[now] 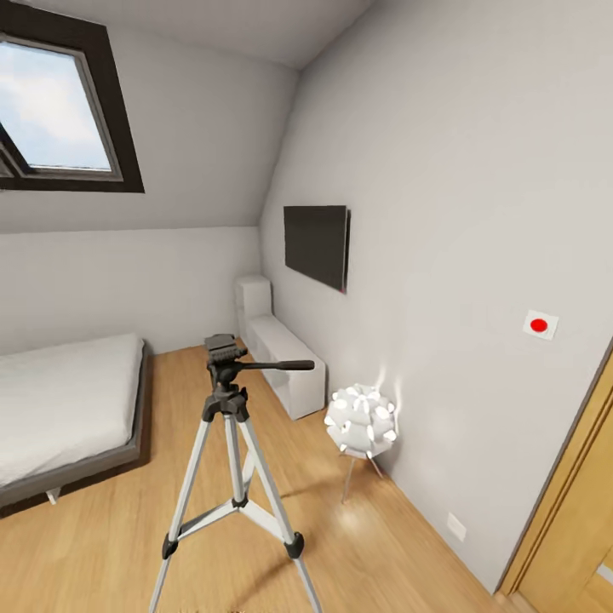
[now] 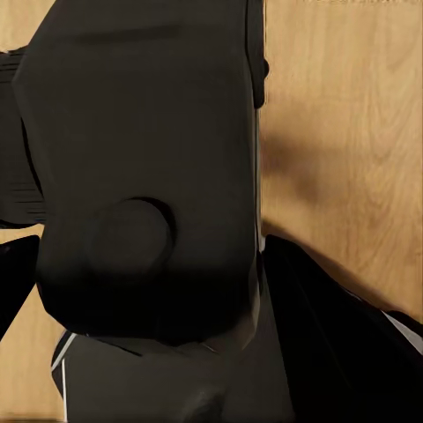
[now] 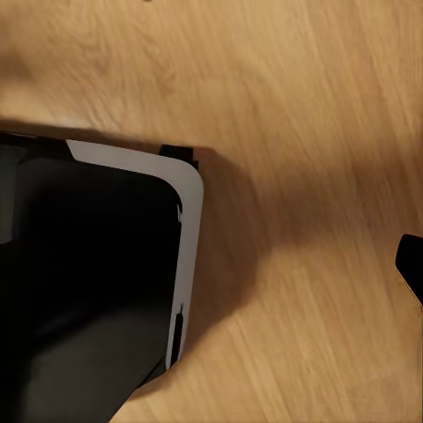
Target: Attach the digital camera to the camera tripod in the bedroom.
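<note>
Head view looked into the bedroom (image 1: 102,545): light wood floor, white walls, sloped ceiling with a dark-framed skylight (image 1: 60,106) at upper left. The camera tripod (image 1: 230,477) stood upright on the floor in the near middle, three silver legs spread, black head (image 1: 223,351) on top with its long handle (image 1: 277,365) pointing right. Nothing sat on the head plate. A low bed (image 1: 68,409) with white bedding lay to the tripod's left. Against the right wall: a white ball lamp (image 1: 361,420) on thin legs, just right of the tripod and apart from it; farther back a low white cabinet (image 1: 285,353); above it a dark wall screen (image 1: 317,245). A small white plate with a red dot (image 1: 540,324) was on the wall near a wooden door frame (image 1: 566,477) at the right edge.

Left wrist view gave what the head view did not: a large dark boxy body (image 2: 150,167) close to the lens, with a round raised boss on its face, over wood floor (image 2: 352,132). Whether this was the digital camera or robot hardware I could not tell. The left claw's fingers could not be made out, so its opening and any hold were undetermined.

Right wrist view showed wood floor (image 3: 300,132) and a black panel with a pale grey edge (image 3: 97,282), apparently robot body. A dark tip (image 3: 411,260) showed at one edge. The right claw's opening could not be judged.
</note>
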